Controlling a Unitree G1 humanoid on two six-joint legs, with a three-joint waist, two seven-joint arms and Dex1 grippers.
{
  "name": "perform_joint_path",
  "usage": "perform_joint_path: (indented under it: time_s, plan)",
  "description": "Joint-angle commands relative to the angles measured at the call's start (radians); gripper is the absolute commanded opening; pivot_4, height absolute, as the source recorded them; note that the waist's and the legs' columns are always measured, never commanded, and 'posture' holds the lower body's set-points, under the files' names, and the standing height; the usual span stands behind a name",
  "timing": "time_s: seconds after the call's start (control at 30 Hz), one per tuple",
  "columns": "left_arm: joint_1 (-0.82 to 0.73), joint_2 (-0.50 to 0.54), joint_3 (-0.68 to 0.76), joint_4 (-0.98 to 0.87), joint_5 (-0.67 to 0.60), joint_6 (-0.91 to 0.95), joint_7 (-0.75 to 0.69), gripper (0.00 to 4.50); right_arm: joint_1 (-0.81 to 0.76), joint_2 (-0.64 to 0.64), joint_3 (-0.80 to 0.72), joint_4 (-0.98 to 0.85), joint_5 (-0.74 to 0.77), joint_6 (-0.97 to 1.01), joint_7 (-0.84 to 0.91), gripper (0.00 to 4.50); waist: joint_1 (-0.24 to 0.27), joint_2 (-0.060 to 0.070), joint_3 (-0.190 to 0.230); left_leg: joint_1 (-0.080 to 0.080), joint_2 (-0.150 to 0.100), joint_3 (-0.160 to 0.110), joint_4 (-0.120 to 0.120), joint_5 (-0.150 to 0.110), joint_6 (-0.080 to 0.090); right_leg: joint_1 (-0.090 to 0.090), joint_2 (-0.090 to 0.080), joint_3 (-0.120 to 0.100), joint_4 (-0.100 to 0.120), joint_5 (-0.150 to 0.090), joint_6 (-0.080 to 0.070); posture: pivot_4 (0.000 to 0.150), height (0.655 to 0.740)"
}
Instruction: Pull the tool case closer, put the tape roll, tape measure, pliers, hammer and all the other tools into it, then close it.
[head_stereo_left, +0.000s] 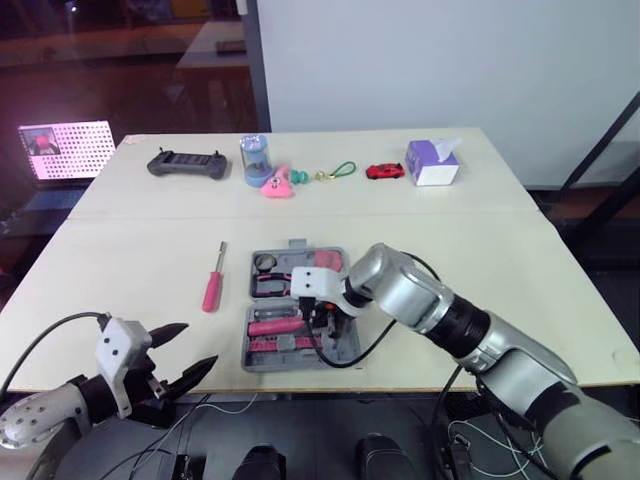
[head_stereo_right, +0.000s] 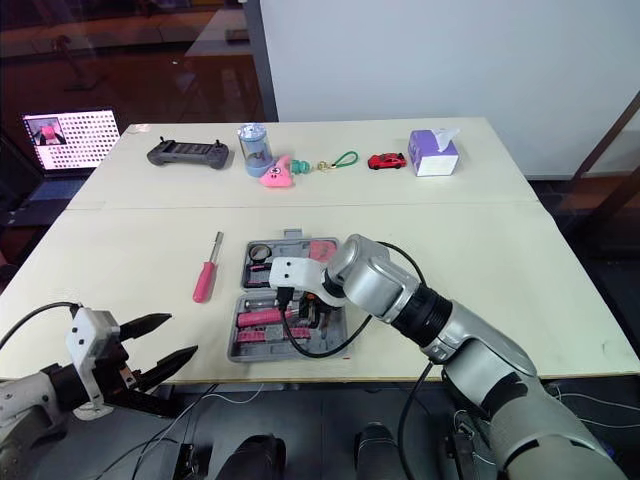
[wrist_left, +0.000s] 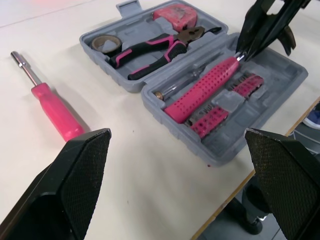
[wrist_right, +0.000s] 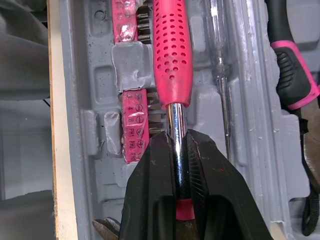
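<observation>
The grey tool case (head_stereo_left: 343, 352) lies open near the table's front edge. In its far half sit the tape roll (wrist_left: 104, 42), the pliers (wrist_left: 150, 50) and the pink tape measure (wrist_left: 175, 12). A pink-handled hammer (wrist_left: 202, 90) lies in the near half beside pink bit holders (wrist_left: 210, 120). My right gripper (wrist_right: 176, 137) is shut on the hammer's chrome shaft, just past the handle. A pink screwdriver (head_stereo_left: 212, 285) rests on the table left of the case. Below the front edge at the left, my left gripper (head_stereo_left: 200, 345) hangs open with nothing in it.
Along the table's far side stand a black game controller (head_stereo_left: 187, 163), a blue cup (head_stereo_left: 254, 158), a pink toy (head_stereo_left: 275, 183), a green lanyard (head_stereo_left: 340, 170), a red toy car (head_stereo_left: 385, 171) and a purple tissue box (head_stereo_left: 432, 162). A laptop (head_stereo_left: 65, 150) sits beyond the far left corner.
</observation>
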Motion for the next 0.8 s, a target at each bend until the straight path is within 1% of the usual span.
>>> perform_joint_path:
  time_s: [0.03, 0.13, 0.2, 0.23, 0.3, 0.37, 0.4, 0.5, 0.57, 0.6, 0.67, 0.73, 0.8]
  plan:
    - [-0.005, 0.004, 0.0, -0.014, -0.001, -0.005, 0.0, 4.5, 0.006, 0.03, -0.002, -0.01, -0.007, -0.011, -0.026, 0.04, -0.002, 0.0, 0.0, 0.0, 0.0, 0.0, 0.0, 0.0, 0.0, 0.0, 0.0, 0.0, 0.0, 0.0, 0.0, 0.15, 0.74]
    - [-0.007, 0.004, -0.002, -0.015, 0.0, -0.005, -0.002, 4.5, 0.016, 0.033, -0.002, -0.007, -0.008, -0.013, -0.036, 0.04, -0.008, 0.0, 0.0, 0.0, 0.0, 0.0, 0.0, 0.0, 0.0, 0.0, 0.0, 0.0, 0.0, 0.0, 0.0, 0.15, 0.74]
    - [-0.007, 0.005, -0.002, -0.015, 0.001, -0.005, -0.004, 4.5, 0.017, 0.027, -0.005, -0.001, -0.017, -0.025, -0.046, 0.97, -0.012, 0.0, 0.0, 0.0, 0.0, 0.0, 0.0, 0.0, 0.0, 0.0, 0.0, 0.0, 0.0, 0.0, 0.0, 0.15, 0.74]
    - [-0.006, 0.006, -0.001, -0.015, 0.001, -0.006, -0.005, 4.5, 0.016, 0.023, -0.004, 0.0, -0.021, -0.031, -0.048, 1.35, -0.013, 0.0, 0.0, 0.0, 0.0, 0.0, 0.0, 0.0, 0.0, 0.0, 0.0, 0.0, 0.0, 0.0, 0.0, 0.15, 0.74]
    - [-0.005, 0.007, 0.0, -0.017, 0.002, -0.006, -0.007, 4.5, 0.009, 0.004, -0.014, -0.018, -0.017, -0.037, -0.036, 2.32, -0.013, 0.0, 0.0, 0.0, 0.0, 0.0, 0.0, 0.0, 0.0, 0.0, 0.0, 0.0, 0.0, 0.0, 0.0, 0.15, 0.74]
    - [-0.002, 0.006, -0.001, -0.019, 0.002, -0.007, -0.009, 4.5, 0.002, -0.016, -0.03, -0.043, -0.006, -0.036, -0.02, 3.42, -0.013, 0.0, 0.0, 0.0, 0.0, 0.0, 0.0, 0.0, 0.0, 0.0, 0.0, 0.0, 0.0, 0.0, 0.0, 0.15, 0.74]
    - [-0.003, 0.007, -0.002, -0.019, 0.002, -0.007, -0.01, 4.5, 0.001, -0.03, -0.051, -0.066, 0.008, -0.03, -0.01, 3.86, -0.012, 0.0, 0.0, 0.0, 0.0, 0.0, 0.0, 0.0, 0.0, 0.0, 0.0, 0.0, 0.0, 0.0, 0.0, 0.15, 0.74]
    - [-0.009, 0.007, -0.008, -0.02, 0.003, -0.007, -0.012, 4.5, 0.024, -0.061, -0.13, -0.145, 0.07, -0.042, 0.014, 3.86, -0.01, 0.0, 0.0, 0.0, 0.0, 0.0, 0.0, 0.0, 0.0, 0.0, 0.0, 0.0, 0.0, 0.0, 0.0, 0.15, 0.74]
    - [-0.018, 0.008, -0.014, -0.018, 0.004, -0.006, -0.012, 4.5, 0.068, -0.057, -0.198, -0.18, 0.111, -0.085, 0.001, 3.86, -0.01, 0.0, 0.0, 0.0, 0.0, 0.0, 0.0, 0.0, 0.0, 0.0, 0.0, 0.0, 0.0, 0.0, 0.0, 0.15, 0.74]
    - [-0.023, 0.008, -0.019, -0.015, 0.005, -0.006, -0.013, 4.5, 0.093, -0.061, -0.223, -0.193, 0.12, -0.116, -0.009, 3.86, -0.01, 0.0, 0.0, 0.0, 0.0, 0.0, -0.001, 0.0, 0.0, 0.0, 0.0, 0.0, 0.0, 0.0, 0.0, 0.15, 0.74]
    - [-0.035, 0.012, -0.027, -0.01, 0.007, -0.006, -0.017, 4.5, 0.161, -0.022, -0.307, -0.198, 0.146, -0.22, -0.07, 3.86, -0.009, -0.001, -0.001, 0.0, 0.0, 0.0, -0.001, 0.0, 0.0, 0.001, 0.0, 0.0, 0.0, 0.0, 0.0, 0.15, 0.74]
    - [-0.042, 0.016, -0.03, -0.005, 0.005, -0.006, -0.02, 4.5, 0.193, -0.015, -0.323, -0.191, 0.14, -0.288, -0.092, 3.86, -0.009, -0.001, 0.0, 0.0, 0.0, 0.0, 0.0, 0.0, 0.0, 0.001, 0.0, 0.0, 0.0, 0.0, 0.0, 0.15, 0.74]
    - [-0.048, 0.021, -0.031, -0.001, 0.004, -0.005, -0.024, 4.5, 0.206, -0.016, -0.315, -0.18, 0.136, -0.314, -0.087, 3.86, -0.01, -0.001, 0.0, 0.0, 0.0, 0.0, 0.0, 0.0, 0.0, 0.001, 0.0, 0.0, 0.0, 0.0, 0.0, 0.15, 0.74]
